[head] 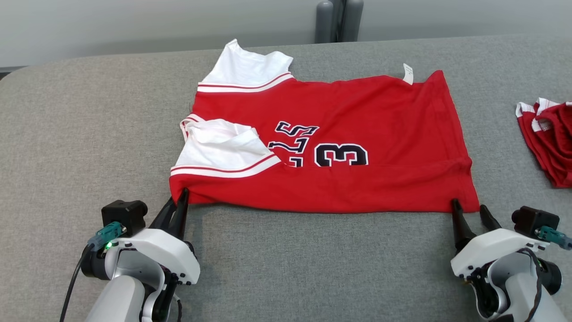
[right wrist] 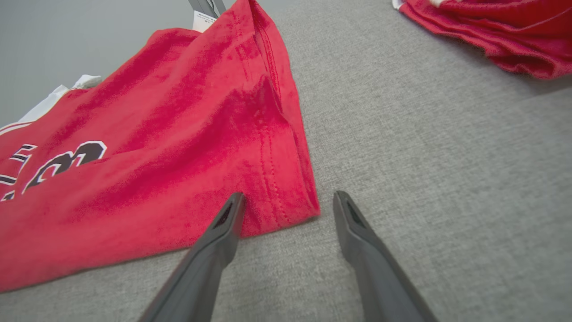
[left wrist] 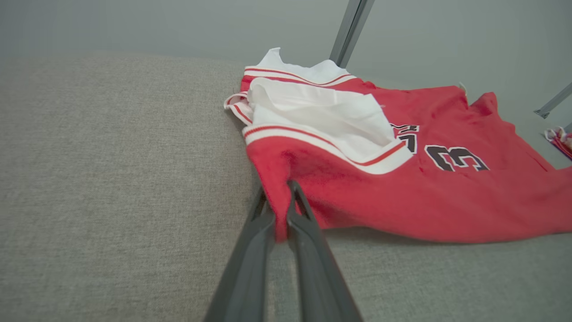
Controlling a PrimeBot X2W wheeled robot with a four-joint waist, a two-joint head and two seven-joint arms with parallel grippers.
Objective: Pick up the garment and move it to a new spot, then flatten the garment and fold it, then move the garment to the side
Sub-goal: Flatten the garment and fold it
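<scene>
Garment (head: 384, 120): red knit jersey, soft and slightly napped, lying flat near the middle of the table (head: 313, 268). Collar and sleeves point to the robot's left, hem to its right. The outline is roughly rectangular and the near edge is straight.

Two white sleeves (head: 223, 143) with red-striped ribbed bands; the nearer one is rumpled and lies over the chest. Black numerals (head: 342, 155) with white outlines, partly covered by that sleeve. A small white label (head: 407, 74) sticks up at the far hem corner. Double stitch lines run along the hem in the right wrist view (right wrist: 156, 156).

Left gripper (head: 181, 197): fingers pressed together on the near left corner, with a ridge of red cloth pinched between them (left wrist: 279, 197).

Right gripper (head: 469, 205): jaws spread wide, holding nothing. One fingertip touches the near right hem corner; the other rests on bare table just beside it (right wrist: 289, 194).

Table: grey, coarse woven covering with a rounded far-left corner.

A second red garment (head: 547, 143) is bunched at the right edge, well apart.
</scene>
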